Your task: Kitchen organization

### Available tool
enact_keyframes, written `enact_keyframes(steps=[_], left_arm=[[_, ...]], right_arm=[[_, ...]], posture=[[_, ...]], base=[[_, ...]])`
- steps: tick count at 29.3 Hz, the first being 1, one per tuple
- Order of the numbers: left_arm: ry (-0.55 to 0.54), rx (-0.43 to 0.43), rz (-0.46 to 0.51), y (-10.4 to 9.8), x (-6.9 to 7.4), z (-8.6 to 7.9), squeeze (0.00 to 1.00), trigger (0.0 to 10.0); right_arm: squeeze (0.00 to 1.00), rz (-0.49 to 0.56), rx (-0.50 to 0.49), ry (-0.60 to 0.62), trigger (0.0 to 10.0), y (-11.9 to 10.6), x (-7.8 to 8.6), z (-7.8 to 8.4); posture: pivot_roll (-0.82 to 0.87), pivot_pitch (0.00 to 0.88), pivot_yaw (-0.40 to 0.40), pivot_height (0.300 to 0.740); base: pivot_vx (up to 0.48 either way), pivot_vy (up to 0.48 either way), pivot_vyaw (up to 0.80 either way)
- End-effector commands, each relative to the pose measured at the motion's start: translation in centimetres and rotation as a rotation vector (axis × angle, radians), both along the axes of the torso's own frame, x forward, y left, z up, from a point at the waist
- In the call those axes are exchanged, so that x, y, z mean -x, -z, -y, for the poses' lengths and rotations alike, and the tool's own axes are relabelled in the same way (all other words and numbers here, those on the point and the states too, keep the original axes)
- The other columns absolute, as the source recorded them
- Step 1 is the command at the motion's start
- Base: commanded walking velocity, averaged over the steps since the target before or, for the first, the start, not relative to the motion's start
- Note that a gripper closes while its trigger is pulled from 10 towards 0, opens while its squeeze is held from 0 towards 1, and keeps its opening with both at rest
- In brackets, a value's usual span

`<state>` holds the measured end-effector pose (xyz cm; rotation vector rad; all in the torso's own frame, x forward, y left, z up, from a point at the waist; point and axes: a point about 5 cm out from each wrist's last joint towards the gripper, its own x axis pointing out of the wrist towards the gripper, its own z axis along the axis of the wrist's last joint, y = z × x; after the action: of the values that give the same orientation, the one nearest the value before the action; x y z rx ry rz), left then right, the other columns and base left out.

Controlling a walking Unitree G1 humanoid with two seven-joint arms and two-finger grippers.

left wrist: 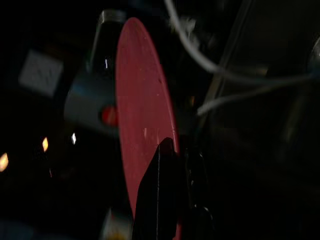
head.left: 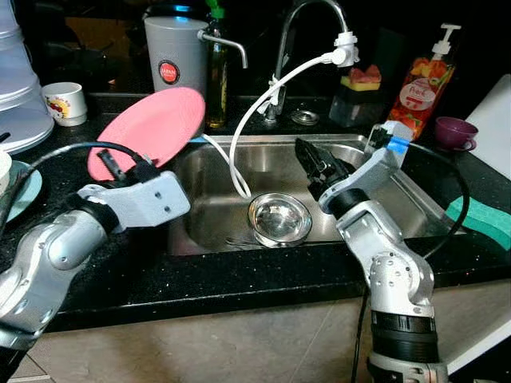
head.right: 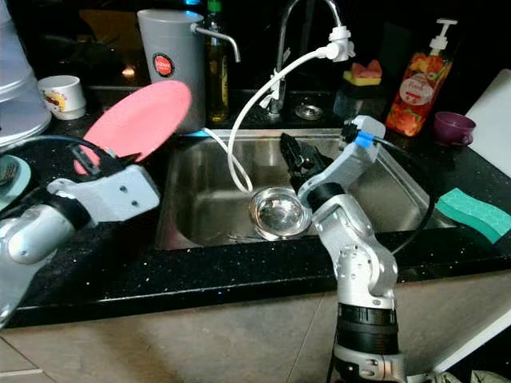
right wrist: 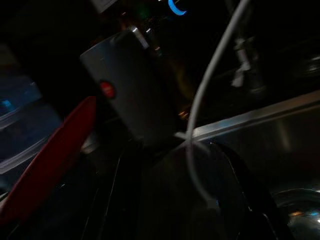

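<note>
Pink plate [head.left: 149,130] is hanging tilted in the air just left of the sink [head.left: 399,179], its lower edge pinched by the left gripper [head.left: 120,169], whose black fingers are clamping the rim over the dark countertop [head.left: 239,279]. In the head views, the right gripper [head.left: 313,163] is reaching over the sink basin, right of a steel bowl [head.left: 279,218] sitting on the sink floor; whether its fingers are parted cannot be told from there. A white hose [head.left: 255,112] is curving from the tap [head.left: 307,24] down into the sink beside the bowl. Behind the sink's left corner a grey jug [head.left: 173,60] is standing, with a dark bottle [head.left: 216,72] next to it. Right of the sink, a soap dispenser [head.left: 423,80], a purple cup [head.left: 455,132] and a green sponge [head.left: 487,219] are resting on the counter. Well left of the sink a small white cup [head.left: 65,102] is standing.

In the left wrist view, the plate [left wrist: 142,115] is showing edge-on, a black finger [left wrist: 157,195] pressing against its face, with the jug [left wrist: 87,107] dim behind.

In the right wrist view, the two dark fingers [right wrist: 125,200] are standing apart with nothing between them, facing the jug [right wrist: 130,90], the hose [right wrist: 205,95] and the plate's red edge [right wrist: 50,160].
</note>
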<state>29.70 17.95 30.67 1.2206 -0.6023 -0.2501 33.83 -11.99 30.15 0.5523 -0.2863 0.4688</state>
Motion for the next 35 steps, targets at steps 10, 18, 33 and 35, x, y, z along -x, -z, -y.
enact_keyframes(steps=[10, 18, 33, 35], left_arm=[[0.243, -0.188, 0.038, 0.7, 0.0, 3.0, 0.0, 10.0], [0.292, -0.222, 0.062, 0.3, -0.3, 3.6, 0.0, 10.0], [0.44, -0.283, 0.074, 1.2, 0.0, 5.8, 0.0, 10.0], [0.473, -0.3, 0.08, 1.5, 0.3, 6.3, 0.0, 10.0]], right_arm=[[0.0, -0.023, -0.147, -0.194, 10.0, -1.1, 0.8, -0.8], [0.0, -0.012, -0.263, -0.289, 10.0, -1.8, 1.3, -0.9], [0.0, -0.192, -0.237, -0.288, 10.0, 0.1, 0.2, -2.2], [0.0, -0.242, -0.222, -0.268, 10.0, 0.8, -0.1, -2.3]], posture=[[0.13, 0.14, -0.081, 0.74], [0.13, 0.139, -0.081, 0.74], [0.13, 0.141, -0.087, 0.74], [0.12, 0.141, -0.091, 0.74]], base=[[0.0, 0.0, 0.0], [0.0, 0.0, 0.0], [0.0, 0.0, 0.0], [0.0, 0.0, 0.0]])
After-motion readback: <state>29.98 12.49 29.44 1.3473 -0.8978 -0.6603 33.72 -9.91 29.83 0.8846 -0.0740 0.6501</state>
